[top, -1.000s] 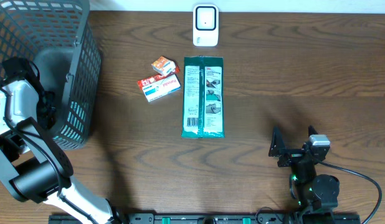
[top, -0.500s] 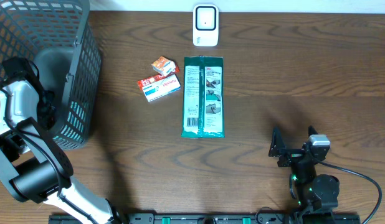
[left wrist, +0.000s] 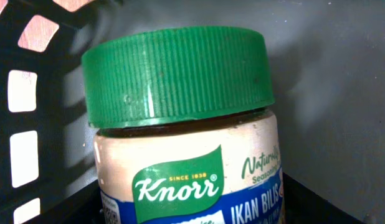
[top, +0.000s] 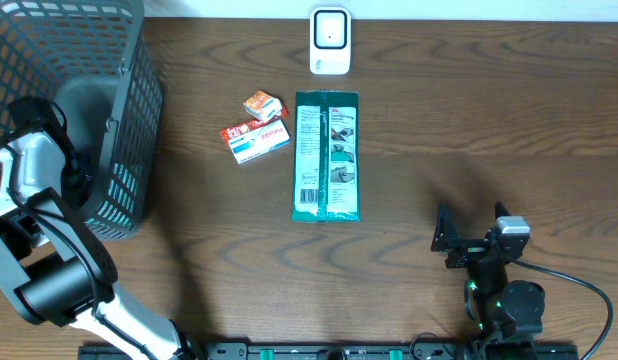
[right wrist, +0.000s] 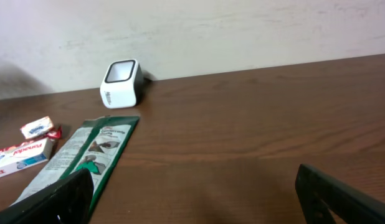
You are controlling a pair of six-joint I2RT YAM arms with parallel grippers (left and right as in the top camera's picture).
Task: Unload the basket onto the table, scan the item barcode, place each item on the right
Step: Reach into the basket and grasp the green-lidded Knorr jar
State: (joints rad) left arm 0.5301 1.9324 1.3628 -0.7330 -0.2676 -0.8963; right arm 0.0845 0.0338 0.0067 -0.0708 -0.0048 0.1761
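A Knorr seasoning jar (left wrist: 186,168) with a ribbed green lid (left wrist: 177,78) fills the left wrist view, lying on its side inside the dark basket. My left gripper (left wrist: 192,214) is low around the jar. Its dark fingers (left wrist: 61,208) show only at the bottom corners, close to the jar's sides, and contact cannot be made out. From overhead, the left arm (top: 34,160) reaches down into the basket (top: 124,150). The white barcode scanner (top: 330,40) stands at the table's far edge. My right gripper (top: 474,238) hovers open over bare wood at the front right, holding nothing.
A long green packet (top: 327,155) lies mid-table, and beside it are a red-and-white flat box (top: 257,138) and a small orange box (top: 261,104). The right wrist view shows the scanner (right wrist: 121,83) and the packet (right wrist: 86,155) off to the left.
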